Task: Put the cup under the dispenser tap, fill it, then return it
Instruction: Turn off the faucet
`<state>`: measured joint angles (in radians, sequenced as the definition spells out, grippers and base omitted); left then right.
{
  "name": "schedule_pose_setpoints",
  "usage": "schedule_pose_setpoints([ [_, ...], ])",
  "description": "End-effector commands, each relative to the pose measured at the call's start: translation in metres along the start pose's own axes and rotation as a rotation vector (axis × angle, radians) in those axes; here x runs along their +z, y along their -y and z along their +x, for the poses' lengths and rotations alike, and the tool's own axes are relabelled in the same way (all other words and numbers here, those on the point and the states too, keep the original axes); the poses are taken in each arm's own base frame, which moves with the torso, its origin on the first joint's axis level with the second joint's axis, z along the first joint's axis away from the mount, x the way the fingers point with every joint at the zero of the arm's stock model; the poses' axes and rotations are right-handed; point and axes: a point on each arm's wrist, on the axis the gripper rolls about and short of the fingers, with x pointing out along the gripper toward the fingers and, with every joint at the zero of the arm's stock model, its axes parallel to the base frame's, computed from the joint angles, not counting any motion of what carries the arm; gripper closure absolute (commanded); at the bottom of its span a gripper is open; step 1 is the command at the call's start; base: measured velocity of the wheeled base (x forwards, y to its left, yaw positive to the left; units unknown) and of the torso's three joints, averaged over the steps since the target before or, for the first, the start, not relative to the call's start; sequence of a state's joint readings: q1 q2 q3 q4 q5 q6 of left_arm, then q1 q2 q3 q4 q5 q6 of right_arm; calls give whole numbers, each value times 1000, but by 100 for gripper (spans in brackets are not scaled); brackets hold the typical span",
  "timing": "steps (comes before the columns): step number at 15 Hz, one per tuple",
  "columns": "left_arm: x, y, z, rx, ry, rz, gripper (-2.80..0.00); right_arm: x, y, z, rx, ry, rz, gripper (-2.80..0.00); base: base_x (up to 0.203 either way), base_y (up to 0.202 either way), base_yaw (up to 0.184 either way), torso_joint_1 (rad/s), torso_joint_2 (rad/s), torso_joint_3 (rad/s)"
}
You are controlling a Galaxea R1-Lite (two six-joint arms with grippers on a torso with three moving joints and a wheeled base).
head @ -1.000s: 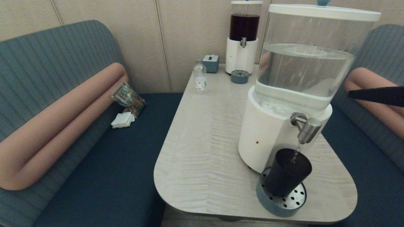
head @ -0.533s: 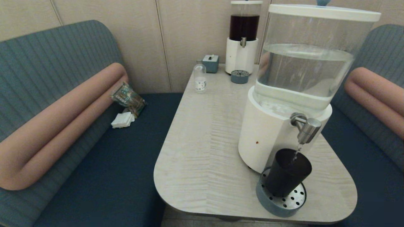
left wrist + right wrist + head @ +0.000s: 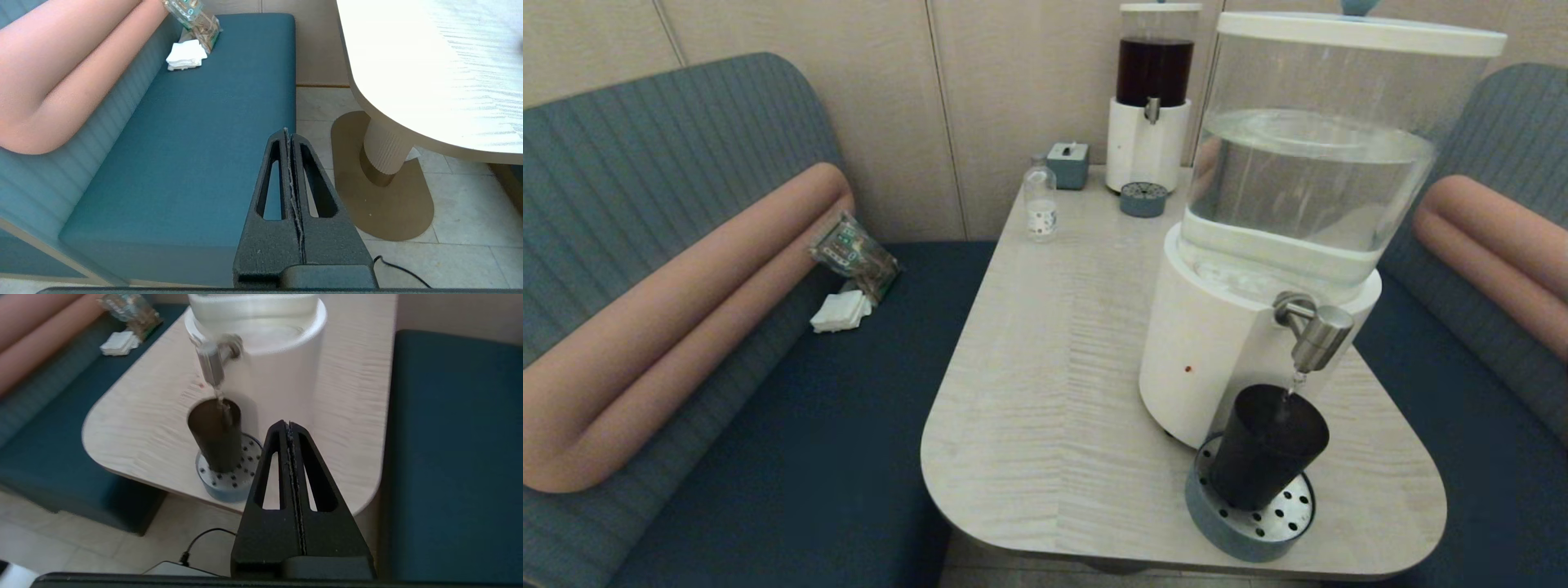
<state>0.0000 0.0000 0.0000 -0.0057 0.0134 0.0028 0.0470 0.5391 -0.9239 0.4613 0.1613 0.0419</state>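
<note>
cup (image 3: 1266,447) on drip tray (image 3: 1213,523) under running tap (image 3: 1319,335); both end effectors pressed together.

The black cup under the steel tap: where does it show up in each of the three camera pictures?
Head view: the black cup stands on the round perforated drip tray, lower right, under the steel tap.
Left wrist view: not in it; only the bench, floor and table edge show.
Right wrist view: the cup is at centre-left, beyond the shut right gripper.
Shared landmark: the folded white napkins.
</note>
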Motion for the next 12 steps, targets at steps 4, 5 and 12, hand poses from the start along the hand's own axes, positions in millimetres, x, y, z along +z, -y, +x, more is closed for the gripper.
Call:
schedule_pose_setpoints([
  [4,0,0,0,0,-3,0,0,-42,-2,-30,-82,63,-98,0,0,0,0,0,0,0],
  [5,0,0,0,0,-3,0,0,-47,-3,-33,-99,71,-113,0,0,0,0,0,0,0],
  [12,0,0,0,0,-3,0,0,-116,1,-23,-157,74,-149,0,0,0,0,0,0,0],
])
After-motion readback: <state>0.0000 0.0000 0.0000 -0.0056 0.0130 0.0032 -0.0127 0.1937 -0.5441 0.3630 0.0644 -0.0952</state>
